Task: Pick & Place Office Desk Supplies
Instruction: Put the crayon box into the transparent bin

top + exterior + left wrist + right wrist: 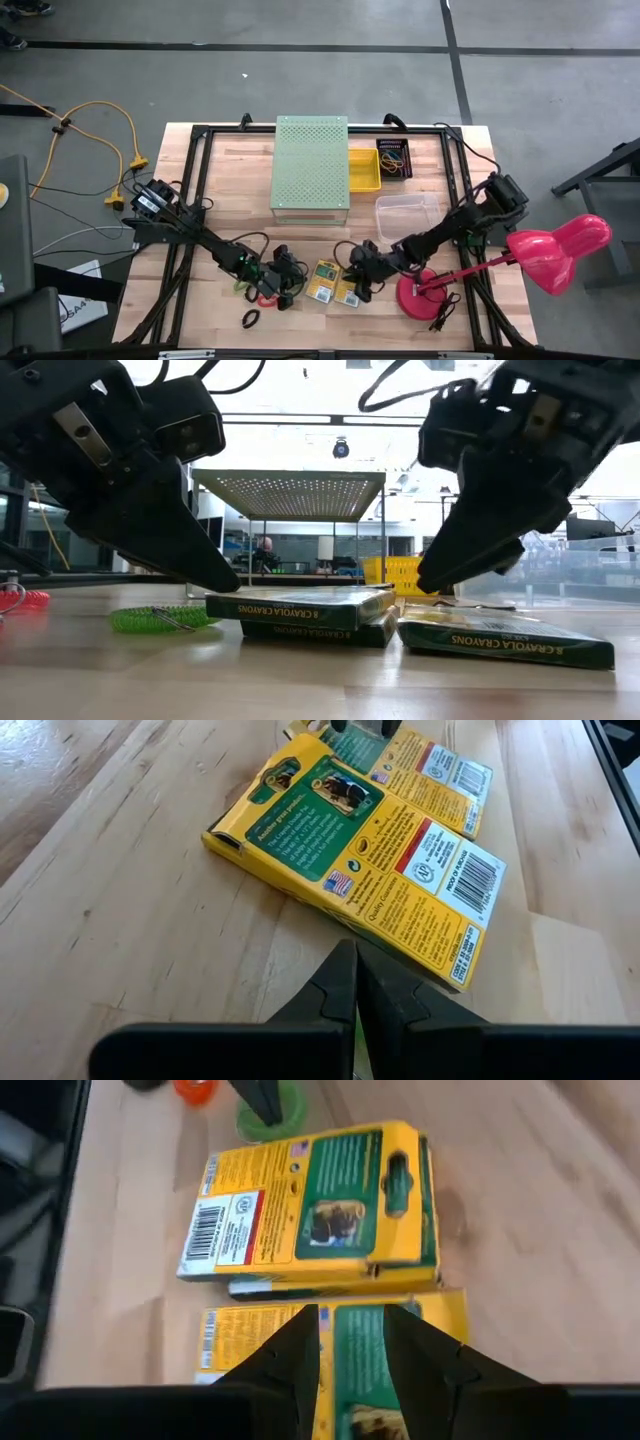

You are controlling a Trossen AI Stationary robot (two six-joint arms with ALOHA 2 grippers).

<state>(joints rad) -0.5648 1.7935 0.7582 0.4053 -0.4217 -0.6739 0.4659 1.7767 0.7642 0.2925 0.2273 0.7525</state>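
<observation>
Near the front edge of the desk (210,170), both grippers hang by three crayon boxes.

Three flat yellow-and-green crayon boxes lie at the middle of the front edge, two stacked on the left and one on the right. The left gripper (355,982) sits just beside the left stack with its fingers pressed together, holding nothing. The right gripper (352,1338) hovers over the right box with its fingers partly spread, gripping nothing. A green band loop (160,618) and a red band loop (24,600) lie beside the left gripper, and a black band loop (250,318) lies nearer the front edge. The pink desk lamp (555,250) stands at the front right corner.
</observation>
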